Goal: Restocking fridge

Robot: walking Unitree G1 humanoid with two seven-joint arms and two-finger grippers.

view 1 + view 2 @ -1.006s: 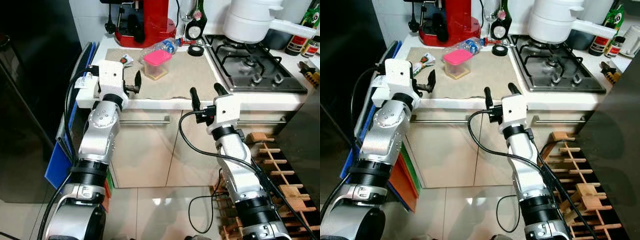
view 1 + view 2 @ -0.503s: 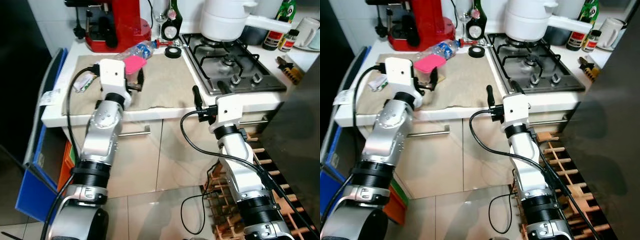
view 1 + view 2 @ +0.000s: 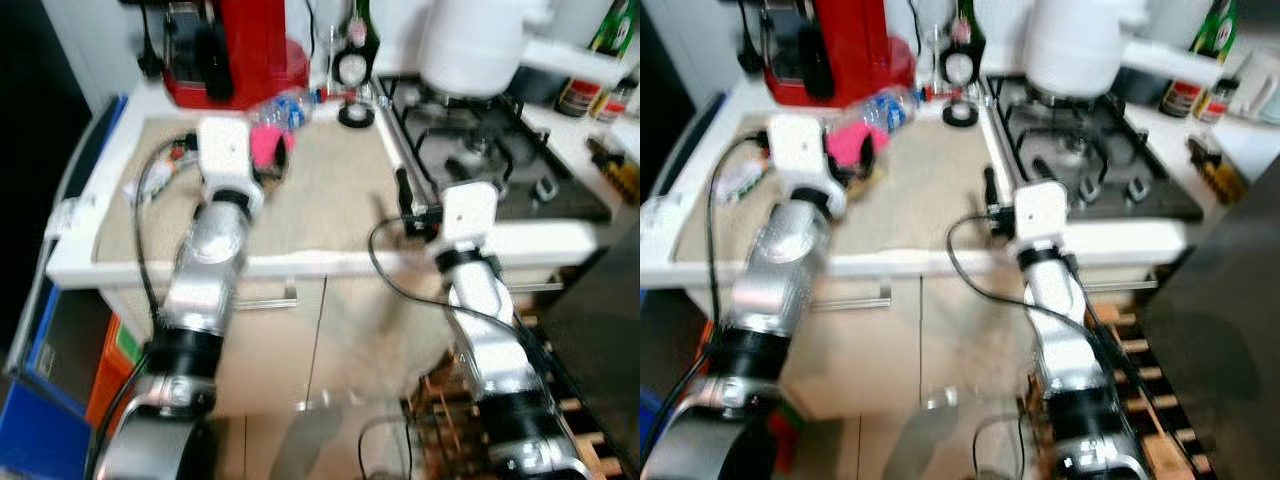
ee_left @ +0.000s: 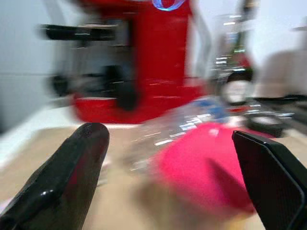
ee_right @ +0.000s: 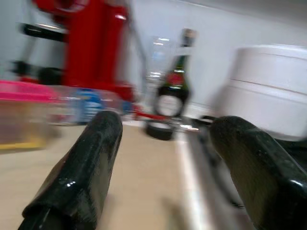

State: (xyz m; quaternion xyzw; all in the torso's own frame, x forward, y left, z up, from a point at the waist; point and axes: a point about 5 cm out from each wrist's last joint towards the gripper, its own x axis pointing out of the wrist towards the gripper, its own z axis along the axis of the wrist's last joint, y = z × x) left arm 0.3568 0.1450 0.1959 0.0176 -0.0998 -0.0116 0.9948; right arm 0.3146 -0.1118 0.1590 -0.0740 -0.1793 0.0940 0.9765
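Observation:
A clear container with a pink lid [image 3: 265,143] stands on the beige mat [image 3: 330,195], in front of a plastic water bottle [image 3: 290,108] lying on its side. My left gripper [image 4: 170,143] is open and reaches over the counter; the pink lid [image 4: 206,167] sits just ahead between its two fingers, and blur hides whether they touch it. My right gripper [image 5: 168,127] is open and empty above the counter's front edge, beside the gas hob [image 3: 485,165]. All views are blurred.
A red coffee machine [image 3: 235,50] stands at the back left. A white pot [image 3: 475,45] sits on the hob, with a black tape roll [image 3: 352,115] and a dark bottle [image 5: 173,91] behind the mat. Bottles [image 3: 580,95] stand at the back right. Cabinet doors lie below the counter.
The camera has shifted and blurred as I move. The left gripper went from the counter's edge up to the pink-lidded container. The right gripper moved forward over the edge at about the same height.

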